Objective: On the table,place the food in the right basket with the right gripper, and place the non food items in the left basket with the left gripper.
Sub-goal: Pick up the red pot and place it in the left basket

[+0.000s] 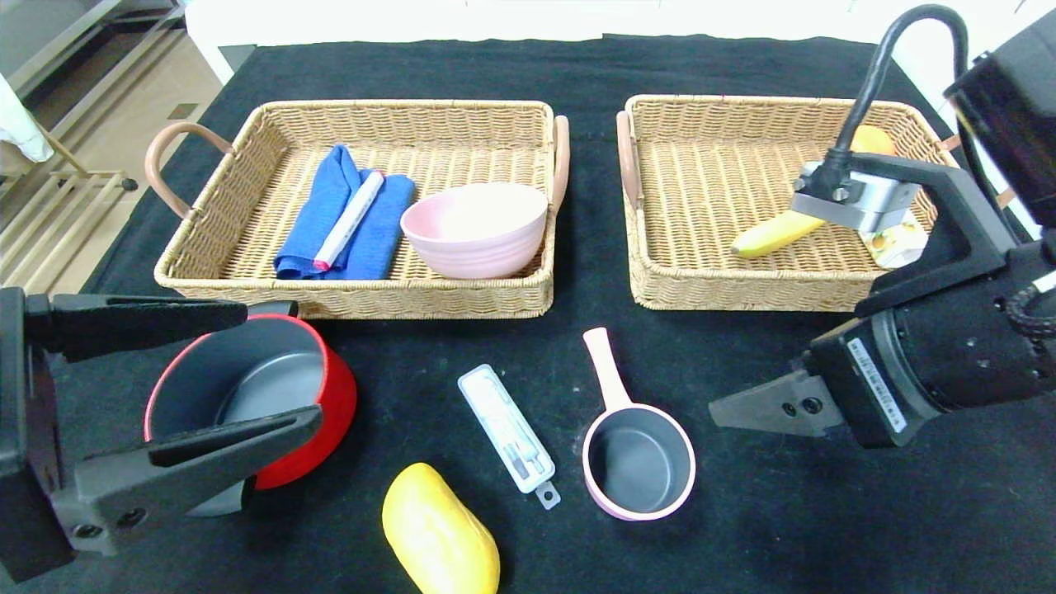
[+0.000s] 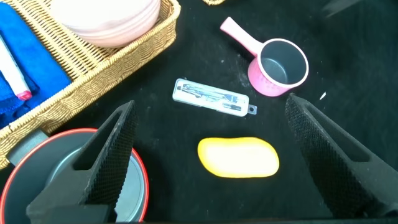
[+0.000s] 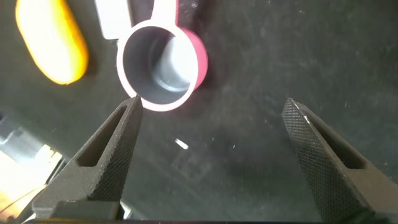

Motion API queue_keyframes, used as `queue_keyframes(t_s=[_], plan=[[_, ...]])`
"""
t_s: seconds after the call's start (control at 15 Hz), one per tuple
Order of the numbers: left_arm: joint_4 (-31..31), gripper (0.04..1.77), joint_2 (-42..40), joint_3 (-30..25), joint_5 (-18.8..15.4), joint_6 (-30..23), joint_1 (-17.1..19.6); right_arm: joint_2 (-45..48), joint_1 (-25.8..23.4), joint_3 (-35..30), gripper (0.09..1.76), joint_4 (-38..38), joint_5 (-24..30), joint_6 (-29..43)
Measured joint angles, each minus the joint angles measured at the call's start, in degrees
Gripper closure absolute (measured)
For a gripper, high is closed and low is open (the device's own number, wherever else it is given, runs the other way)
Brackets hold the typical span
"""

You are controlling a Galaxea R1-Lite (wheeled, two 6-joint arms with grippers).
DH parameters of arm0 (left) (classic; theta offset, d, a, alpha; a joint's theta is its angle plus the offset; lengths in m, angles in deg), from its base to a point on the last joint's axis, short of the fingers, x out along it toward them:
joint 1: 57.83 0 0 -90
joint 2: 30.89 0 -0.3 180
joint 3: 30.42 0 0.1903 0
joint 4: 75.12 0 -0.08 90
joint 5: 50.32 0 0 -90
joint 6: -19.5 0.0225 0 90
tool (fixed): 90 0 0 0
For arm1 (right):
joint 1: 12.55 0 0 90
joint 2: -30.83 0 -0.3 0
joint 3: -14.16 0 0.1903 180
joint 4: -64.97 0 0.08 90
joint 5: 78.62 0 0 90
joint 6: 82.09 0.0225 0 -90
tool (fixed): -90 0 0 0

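Note:
On the black table (image 1: pixel 784 511) lie a yellow mango (image 1: pixel 440 532), a white case (image 1: pixel 507 429), a pink saucepan (image 1: pixel 635 462) and a red pot (image 1: pixel 247 396). My left gripper (image 1: pixel 284 363) is open and empty, one finger over the red pot and the other well off to its side. In its wrist view (image 2: pixel 209 102) the mango (image 2: pixel 238 157) lies between the fingers. My right gripper (image 1: pixel 726 408) is open and empty, above bare cloth right of the saucepan (image 3: pixel 163 65). The left basket (image 1: pixel 355 305) holds a pink bowl (image 1: pixel 477 227). The right basket (image 1: pixel 742 293) holds a banana (image 1: pixel 775 233), an orange (image 1: pixel 874 139) and a carton (image 1: pixel 899 243).
A blue cloth (image 1: pixel 363 239) with a white marker (image 1: pixel 351 219) on it lies in the left basket. A narrow strip of black cloth separates the two baskets. The table's left edge drops to a floor with a wooden rack (image 1: pixel 49 206).

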Motion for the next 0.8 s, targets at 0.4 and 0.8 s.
queue_keyframes(t_s=[0.4,0.8], plan=[[0.13,0.09,0.2,-0.15,-0.01,0.0,0.0,7.06,-3.13,-6.86,0.17,-6.69,2.96,-2.13],[0.02,0.09,0.72,-0.23,-0.01,0.0,-0.02,15.66,-8.0,-17.87,0.15,-17.66,8.73,-8.11]])
